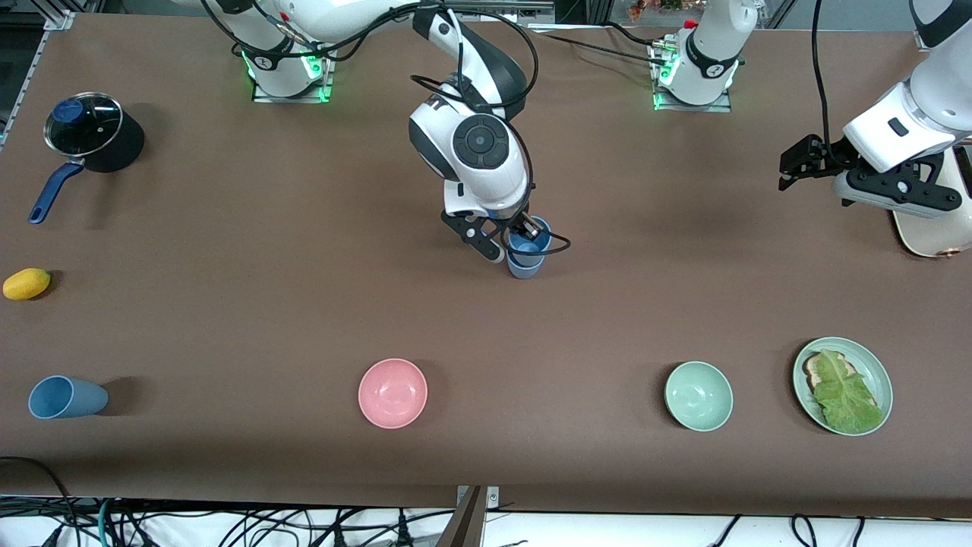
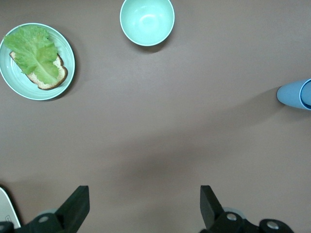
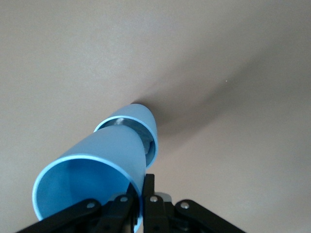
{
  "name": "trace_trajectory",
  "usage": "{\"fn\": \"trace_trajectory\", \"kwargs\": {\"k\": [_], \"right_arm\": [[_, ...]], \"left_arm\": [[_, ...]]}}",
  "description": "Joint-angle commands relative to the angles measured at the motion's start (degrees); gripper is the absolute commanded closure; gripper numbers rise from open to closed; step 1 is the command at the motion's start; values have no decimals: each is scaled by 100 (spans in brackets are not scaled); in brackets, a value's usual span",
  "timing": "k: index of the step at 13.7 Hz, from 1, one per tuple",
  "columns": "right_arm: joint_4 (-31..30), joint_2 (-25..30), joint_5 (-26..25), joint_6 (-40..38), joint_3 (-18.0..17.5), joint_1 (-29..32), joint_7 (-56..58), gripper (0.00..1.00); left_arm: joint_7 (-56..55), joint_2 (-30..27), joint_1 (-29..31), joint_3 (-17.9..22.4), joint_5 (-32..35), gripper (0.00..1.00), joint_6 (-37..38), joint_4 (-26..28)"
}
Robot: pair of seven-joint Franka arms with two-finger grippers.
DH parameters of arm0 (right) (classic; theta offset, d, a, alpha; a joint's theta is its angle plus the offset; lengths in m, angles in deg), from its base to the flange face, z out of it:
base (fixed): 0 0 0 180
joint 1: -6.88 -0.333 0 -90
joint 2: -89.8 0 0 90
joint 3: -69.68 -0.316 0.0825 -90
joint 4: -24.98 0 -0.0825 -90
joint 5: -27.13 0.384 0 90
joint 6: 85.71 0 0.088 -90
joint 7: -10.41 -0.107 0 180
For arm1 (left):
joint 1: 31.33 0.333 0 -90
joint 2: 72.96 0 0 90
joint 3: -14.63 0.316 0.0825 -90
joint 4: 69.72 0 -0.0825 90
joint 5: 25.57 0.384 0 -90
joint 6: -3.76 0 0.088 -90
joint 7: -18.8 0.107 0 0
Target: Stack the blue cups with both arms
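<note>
Right claw [image 1: 522, 237], mid-worktop: pinching the rim of a sky-blue cup [image 1: 529, 241] lowered into a second blue cup [image 1: 524, 264] standing upright. The right wrist view shows the lower cup's [image 3: 138, 127] rim ringing the held cup's [image 3: 92, 170] base. Left claw [image 1: 790, 169]: spread, empty, waiting over the worktop [image 1: 228, 319] at the left arm's end. Third blue cup [image 1: 67, 397]: standing upright near the front camera. No legible writing.

Even bright overhead light, soft shadows on the table [image 1: 228, 304], glare on the pot lid [image 1: 83, 124], all views sharp.
</note>
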Motion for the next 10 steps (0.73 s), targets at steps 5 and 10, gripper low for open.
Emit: {"fn": "trace_trajectory", "kwargs": {"k": [5, 10], "right_arm": [[251, -164, 24, -52, 85, -34, 1, 0], [277, -41, 33, -245, 138, 36, 318, 0]], "left_arm": [[42, 21, -1, 16, -68, 0, 141, -123], [42, 21, -1, 25, -68, 0, 167, -123]]}}
